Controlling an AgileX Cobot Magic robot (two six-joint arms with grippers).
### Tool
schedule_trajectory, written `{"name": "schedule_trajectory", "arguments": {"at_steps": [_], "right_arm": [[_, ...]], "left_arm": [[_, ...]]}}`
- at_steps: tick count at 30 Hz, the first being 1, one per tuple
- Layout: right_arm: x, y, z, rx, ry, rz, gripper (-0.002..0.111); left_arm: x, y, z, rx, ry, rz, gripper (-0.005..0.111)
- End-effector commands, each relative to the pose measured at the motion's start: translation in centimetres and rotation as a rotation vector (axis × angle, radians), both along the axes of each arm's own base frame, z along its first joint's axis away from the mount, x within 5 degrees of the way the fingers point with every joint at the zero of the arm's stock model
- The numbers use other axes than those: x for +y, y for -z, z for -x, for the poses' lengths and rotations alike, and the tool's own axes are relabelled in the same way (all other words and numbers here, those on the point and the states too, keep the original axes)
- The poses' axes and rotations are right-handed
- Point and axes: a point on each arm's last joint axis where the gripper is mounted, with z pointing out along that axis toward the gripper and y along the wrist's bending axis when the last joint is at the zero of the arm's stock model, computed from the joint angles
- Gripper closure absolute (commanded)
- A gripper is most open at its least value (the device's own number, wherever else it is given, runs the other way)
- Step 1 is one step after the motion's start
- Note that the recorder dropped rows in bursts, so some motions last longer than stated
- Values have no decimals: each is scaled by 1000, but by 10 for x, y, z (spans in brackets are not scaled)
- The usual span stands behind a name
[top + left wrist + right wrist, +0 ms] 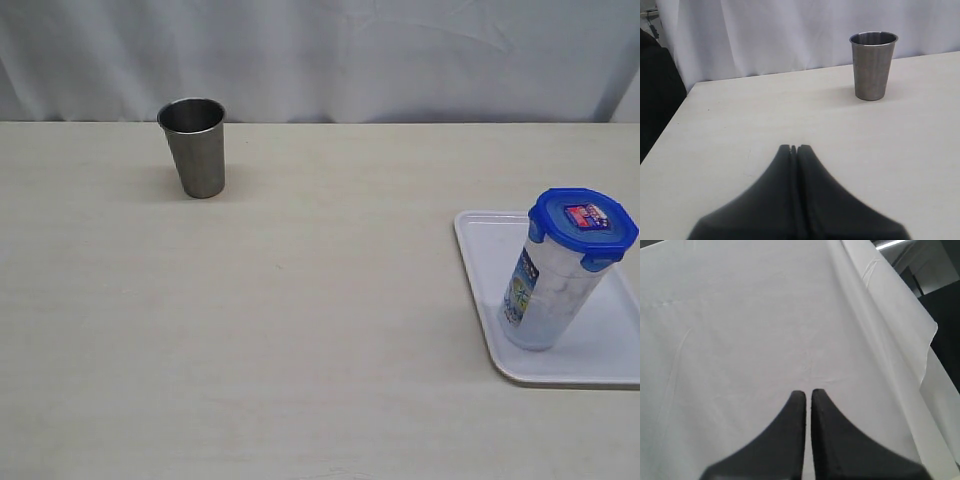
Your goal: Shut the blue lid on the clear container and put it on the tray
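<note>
table (300, 350): tray (485, 250) far right, clear container (548, 300) standing on it; left tool (794, 148), right tool (806, 394) closed, empty.

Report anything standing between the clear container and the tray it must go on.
Nothing visible does: the clear container, blue lid on top, already stands on the tray. The steel cup stands apart, far across the table, off the tray.
</note>
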Motion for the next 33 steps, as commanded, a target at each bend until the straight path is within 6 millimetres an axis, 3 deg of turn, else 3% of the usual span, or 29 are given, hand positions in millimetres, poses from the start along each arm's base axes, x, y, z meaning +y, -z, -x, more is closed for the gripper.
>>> {"name": "schedule_trajectory", "arguments": {"at_steps": [1, 3, 7, 13, 33], "right_arm": [[9, 16, -2, -77, 3, 208, 104], [10, 16, 0, -136, 19, 257, 104], [9, 22, -4, -54, 27, 272, 104], [16, 40, -12, 173, 8, 488, 104], [4, 87, -14, 716, 5, 430, 104]], "left_arm": [[0, 1, 0, -4, -5, 5, 107], [0, 1, 0, -4, -5, 5, 107], [0, 1, 0, -4, -5, 5, 107], [0, 1, 0, -4, -5, 3, 107], [0, 1, 0, -4, -5, 3, 107]]}}
